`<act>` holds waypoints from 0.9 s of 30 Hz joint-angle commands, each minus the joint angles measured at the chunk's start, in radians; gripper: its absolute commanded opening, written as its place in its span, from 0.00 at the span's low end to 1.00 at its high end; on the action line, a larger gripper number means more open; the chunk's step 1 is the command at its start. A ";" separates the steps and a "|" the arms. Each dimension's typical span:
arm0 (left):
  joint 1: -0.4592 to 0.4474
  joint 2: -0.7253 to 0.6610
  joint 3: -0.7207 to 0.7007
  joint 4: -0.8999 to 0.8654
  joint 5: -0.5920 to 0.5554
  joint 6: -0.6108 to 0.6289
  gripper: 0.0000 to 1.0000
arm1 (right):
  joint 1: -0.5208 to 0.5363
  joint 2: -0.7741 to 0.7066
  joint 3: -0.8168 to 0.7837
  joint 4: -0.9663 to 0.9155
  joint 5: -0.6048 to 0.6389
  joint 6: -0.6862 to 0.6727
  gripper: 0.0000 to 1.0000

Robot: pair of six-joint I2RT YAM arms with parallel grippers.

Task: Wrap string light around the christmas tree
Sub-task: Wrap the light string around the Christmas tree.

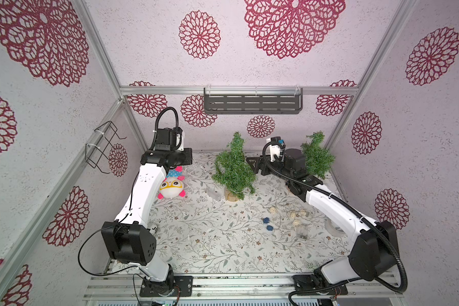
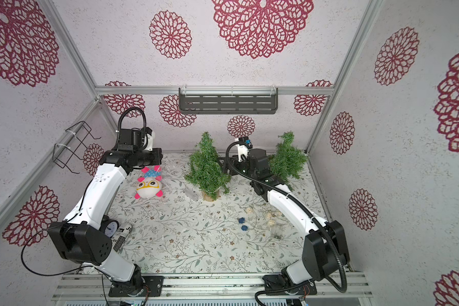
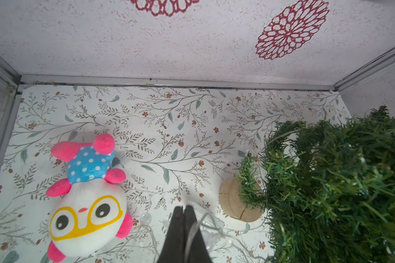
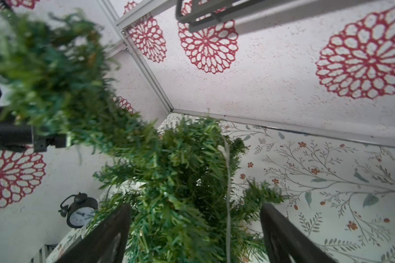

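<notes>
The christmas tree (image 1: 233,169) (image 2: 206,169) stands on a round wooden base (image 3: 237,200) mid-table in both top views. The string light's thin clear wire (image 4: 227,182) hangs down the tree's side and loops low round the branches (image 3: 281,136). My right gripper (image 4: 195,207) (image 1: 253,164) is open against the tree's right side, with branches and that strand between its fingers and nothing gripped. My left gripper (image 3: 183,208) is shut on the string light, left of the tree. The wire (image 3: 192,230) runs over one finger toward the tree. A clear bulb (image 3: 145,217) lies beside it.
A plush toy (image 1: 171,185) (image 3: 87,198) lies under my left arm. A second tree (image 1: 317,156) stands at the back right. Rattan and blue balls on another wire (image 1: 289,214) and a tape roll (image 1: 334,227) lie front right. An alarm clock (image 2: 110,227) stands front left.
</notes>
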 commanded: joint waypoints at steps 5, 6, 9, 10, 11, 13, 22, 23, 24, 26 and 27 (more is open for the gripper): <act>0.007 0.056 0.089 0.038 0.030 0.087 0.00 | 0.071 0.045 0.135 0.004 0.088 -0.103 0.93; 0.006 0.066 0.106 0.033 0.037 0.094 0.00 | 0.077 0.058 0.151 0.014 0.110 -0.106 0.93; 0.005 0.092 0.146 0.031 0.070 0.117 0.00 | 0.092 0.100 0.193 0.046 0.175 -0.125 0.91; 0.003 0.101 0.161 0.030 0.081 0.130 0.00 | 0.099 0.112 0.208 0.056 0.200 -0.141 0.91; 0.001 0.108 0.173 0.029 0.086 0.140 0.00 | 0.104 0.122 0.219 0.065 0.215 -0.158 0.91; -0.003 0.126 0.201 0.029 0.093 0.158 0.00 | 0.112 0.142 0.240 0.082 0.221 -0.176 0.90; -0.017 0.153 0.199 0.140 0.154 0.244 0.00 | 0.116 0.197 0.281 0.082 0.118 -0.172 0.79; -0.020 0.153 0.188 0.163 0.156 0.267 0.00 | 0.116 0.196 0.273 0.084 0.110 -0.172 0.77; -0.021 0.154 0.178 0.191 0.162 0.292 0.00 | 0.116 0.191 0.260 0.089 0.104 -0.170 0.76; -0.023 0.163 0.169 0.240 0.173 0.321 0.00 | 0.116 0.179 0.233 0.103 0.089 -0.160 0.74; -0.022 0.172 0.172 0.260 0.187 0.332 0.00 | 0.116 0.174 0.220 0.111 0.074 -0.154 0.73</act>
